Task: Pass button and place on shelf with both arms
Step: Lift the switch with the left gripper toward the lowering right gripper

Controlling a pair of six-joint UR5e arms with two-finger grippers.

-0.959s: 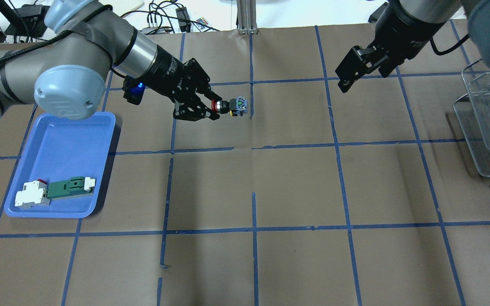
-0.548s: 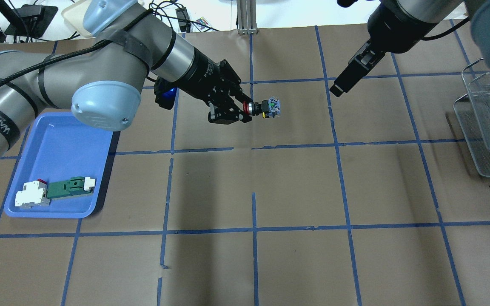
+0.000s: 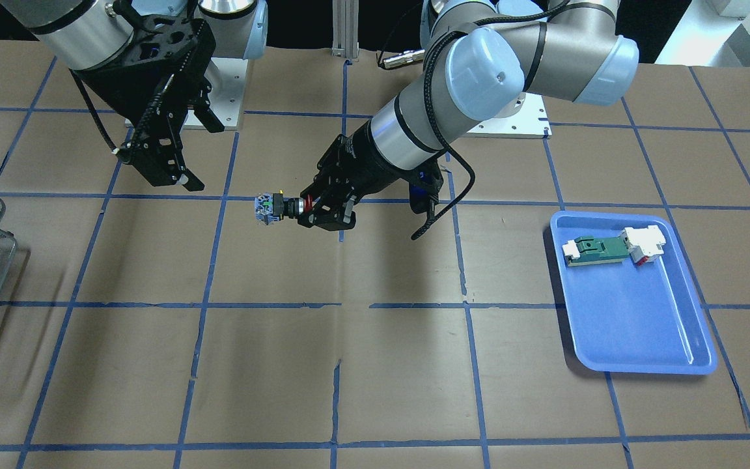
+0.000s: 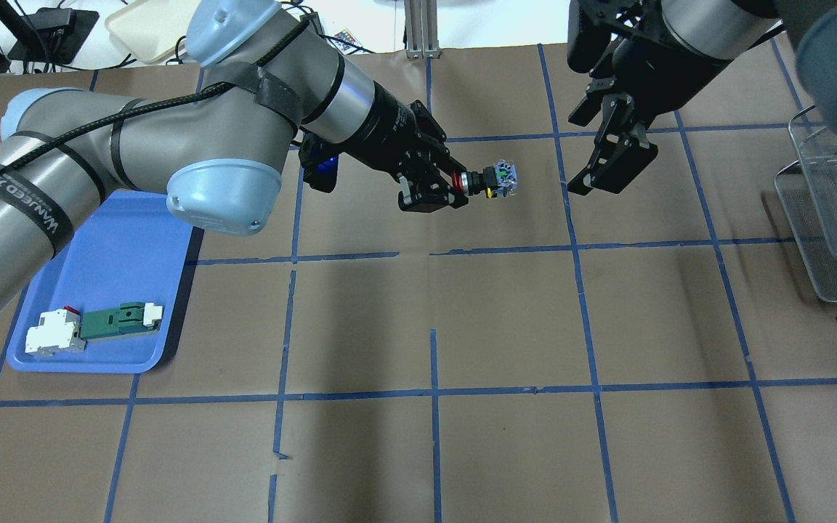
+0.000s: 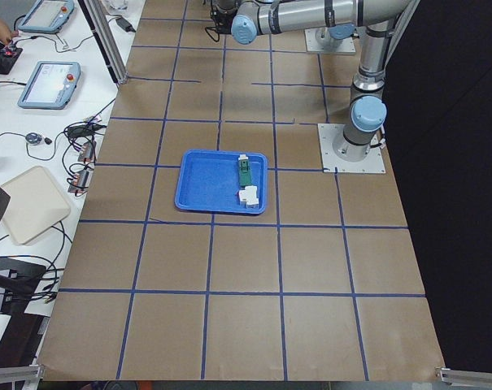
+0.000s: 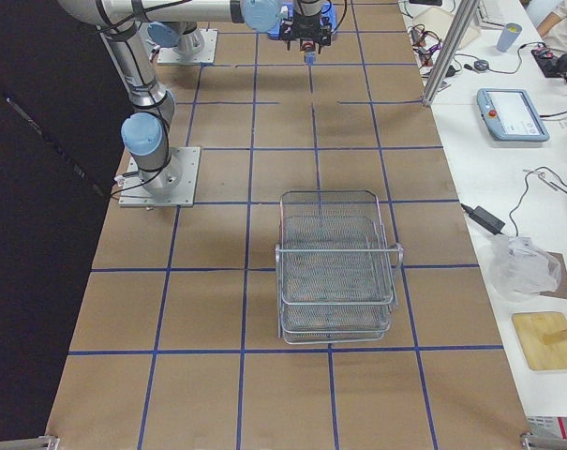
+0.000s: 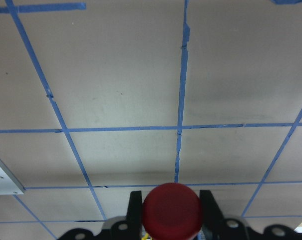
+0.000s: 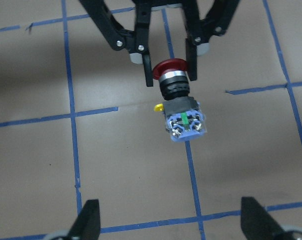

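The button (image 4: pixel 497 179), with a red head, black collar and blue-and-white back block, hangs in the air over the table's far middle. My left gripper (image 4: pixel 460 186) is shut on its red head, and the back block points toward the right arm. It also shows in the front view (image 3: pixel 275 206) and the right wrist view (image 8: pixel 181 107). My right gripper (image 4: pixel 602 179) is open and empty, a short way to the right of the button, jaws facing it. The wire-mesh shelf (image 4: pixel 834 211) stands at the table's right edge.
A blue tray (image 4: pixel 117 240) lies at the left. It holds a green-and-white flat part (image 4: pixel 118 322) and a white block with a red tip (image 4: pixel 54 334). Brown paper with blue tape lines covers the table. The left forearm reaches over the tray's far corner.
My left arm has carried the button further right, toward the table's middle. My right gripper has turned and come closer, and now faces the button's back block.
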